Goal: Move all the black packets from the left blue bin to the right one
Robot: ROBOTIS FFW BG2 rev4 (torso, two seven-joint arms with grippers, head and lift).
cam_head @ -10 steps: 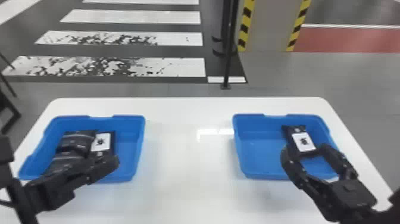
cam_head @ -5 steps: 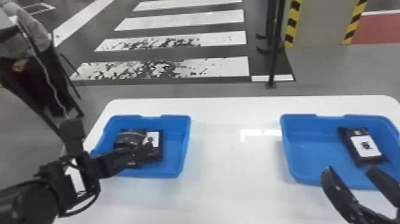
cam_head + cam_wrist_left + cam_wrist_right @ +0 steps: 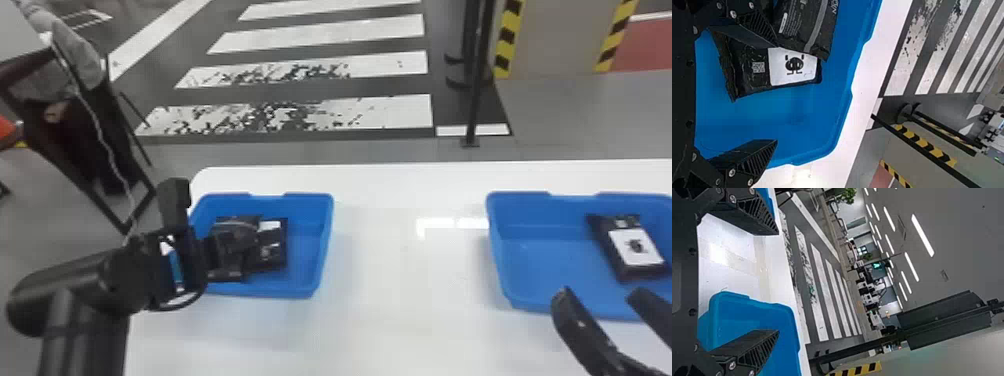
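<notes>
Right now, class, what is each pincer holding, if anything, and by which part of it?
Nothing is held. The left pincer stands open over the left blue bin, and the right pincer is open too, its fingers well apart.

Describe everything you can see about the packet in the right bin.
The black packet looks flat and pouch-like, its skin a dark, flexible film. A big white label with a black figure faces up, with smaller pale print toward its far end. It lies askew in the right blue bin, toward the bin's right side, its far end close to the far wall; whether they touch I can't tell. The right gripper, jaws apart, isn't touching it.
</notes>
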